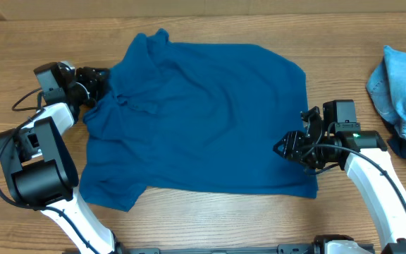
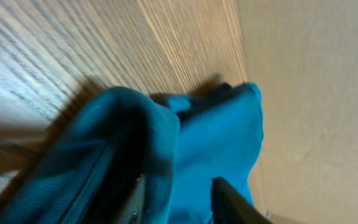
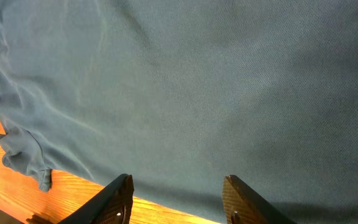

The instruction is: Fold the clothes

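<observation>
Blue shirt (image 1: 203, 113) lies spread mid-frame on the table (image 1: 224, 222), mostly flat, w/ wrinkles & a rumpled sleeve at lower left. Your L gripper (image 1: 99, 86) sits at the shirt's upper-left edge. In the L wrist view its jaws are still partly open, closing around a loose fold of blue fabric between them, so it isn't a pinch on the shirt yet, & you can't tell how deep the bite will go. Your R gripper (image 1: 291, 146) hangs over the lower-right hem, jaws abt halfway apart, nothing between them; the R wrist view shows only flat cloth beyond the fingers (image 3: 120, 196). Risks, imo: L hasn't pinched the loose fold yet, so it may get 2 layers or just a thin lip. Pull on it and it could slip out, or drag the whole shirt sideways instead of folding it. R holds nothing, so if L lifts alone the far hem can shift & the fold goes crooked. If R comes down on flat cloth w/o a raised edge, the fingers may skate on the knit. Denim pile (image 1: 400, 81) at the right edge is near the R arm, so a wide swing could snag it.
</observation>
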Tool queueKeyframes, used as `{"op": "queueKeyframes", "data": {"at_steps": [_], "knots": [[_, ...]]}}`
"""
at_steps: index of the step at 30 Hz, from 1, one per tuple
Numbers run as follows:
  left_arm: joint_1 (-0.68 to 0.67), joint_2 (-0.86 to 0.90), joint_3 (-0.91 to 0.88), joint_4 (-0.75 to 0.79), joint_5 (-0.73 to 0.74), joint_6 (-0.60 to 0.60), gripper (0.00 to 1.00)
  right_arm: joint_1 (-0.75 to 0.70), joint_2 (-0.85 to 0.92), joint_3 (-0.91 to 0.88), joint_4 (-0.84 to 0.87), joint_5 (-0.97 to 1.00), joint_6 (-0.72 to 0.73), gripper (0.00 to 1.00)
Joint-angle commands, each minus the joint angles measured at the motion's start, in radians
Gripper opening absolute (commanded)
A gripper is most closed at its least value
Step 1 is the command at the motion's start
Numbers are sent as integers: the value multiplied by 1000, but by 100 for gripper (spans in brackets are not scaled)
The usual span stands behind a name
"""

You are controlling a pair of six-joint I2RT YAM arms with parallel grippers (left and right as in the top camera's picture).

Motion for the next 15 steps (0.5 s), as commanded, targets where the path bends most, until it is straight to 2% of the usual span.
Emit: {"op": "queueKeyframes", "data": {"at_steps": [1,7,15], "knots": [[1,14,15,8,-69,-3,22,3,-1,21,3,3,-1,50],[3,14,15,61,-96,103,4,3,-1,21,3,3,-1,50],[32,14,17,236,-88,155,4,3,-1,21,2,3,0,50]]}}
